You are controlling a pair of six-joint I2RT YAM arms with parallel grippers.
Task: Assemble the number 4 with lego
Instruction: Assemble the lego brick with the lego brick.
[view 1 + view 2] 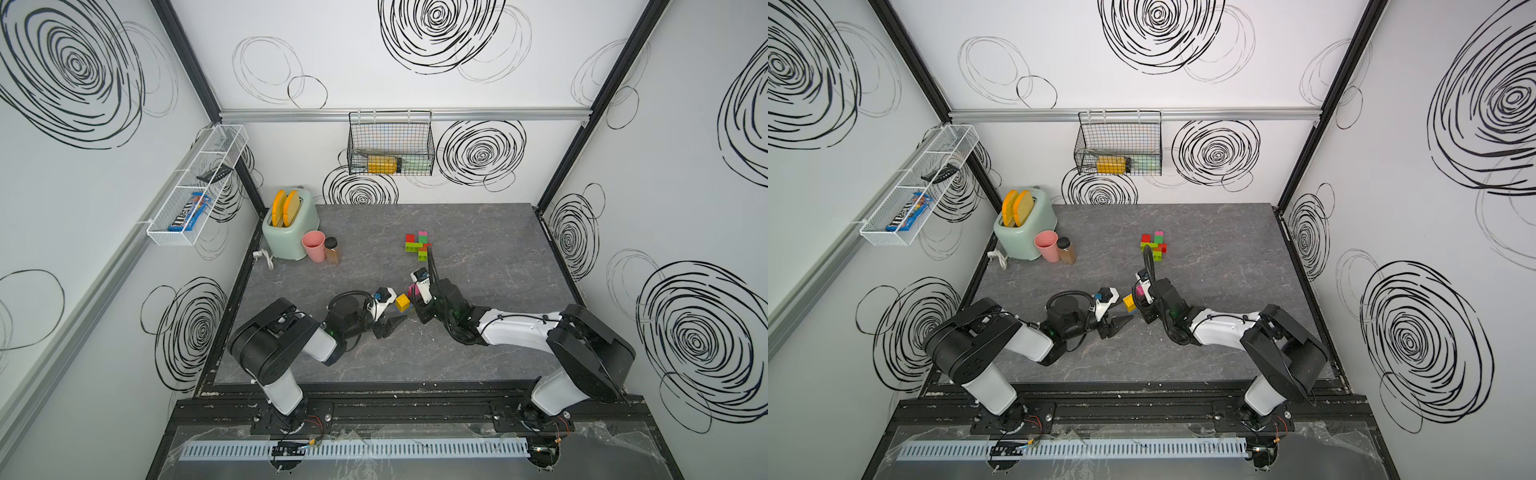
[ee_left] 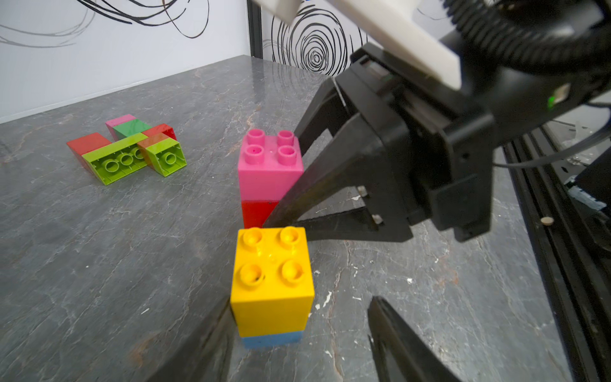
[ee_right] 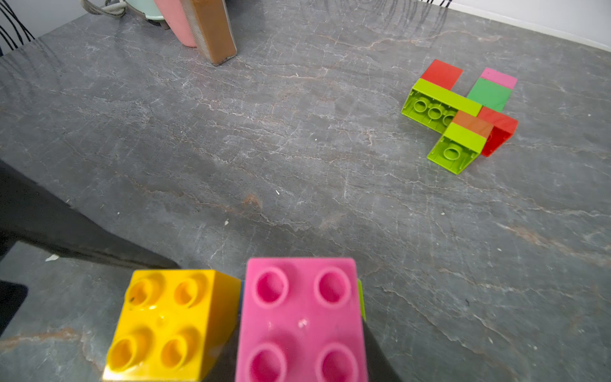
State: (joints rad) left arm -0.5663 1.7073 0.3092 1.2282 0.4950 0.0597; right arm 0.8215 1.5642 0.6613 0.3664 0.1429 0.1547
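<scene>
Lego (image 2: pixel 272 264) of this chunky kind looks like hard, glossy, hollow plastic. I judge it light, stiff and not fragile, but slick on its flat sides. A squeeze across 2 opposite smooth faces, low on a brick, seems safer than any hold on the studs. Press-fitted stacks may shear apart if dragged sideways.

3 groups show. A yellow-on-blue stack (image 2: pixel 271 297) stands upright, studs up, toward the front of the worktop (image 2: pixel 99 251). Just beside it is a pink-on-red stack (image 2: pixel 269 175). Well apart, toward the back, a flat cluster (image 2: pixel 129 148) of red, lime, green, pink and orange bricks lies on its side, with hollow undersides facing the arms.

The right fingers (image 2: pixel 307 185) are clamped on the pink-on-red stack, 1 on each side. Whether it rests on the worktop or is lifted, I cannot tell. The left fingers (image 1: pixel 392 326) stand apart around the yellow-on-blue stack, not gripping it.

Bare worktop lies wide between the 2 stacks and the cluster. Both arms crowd each other at the stacks. A pink cup (image 1: pixel 313 246), brown jar (image 1: pixel 332 250) and toaster (image 1: pixel 289 230) stand at the far left, out of the way.
</scene>
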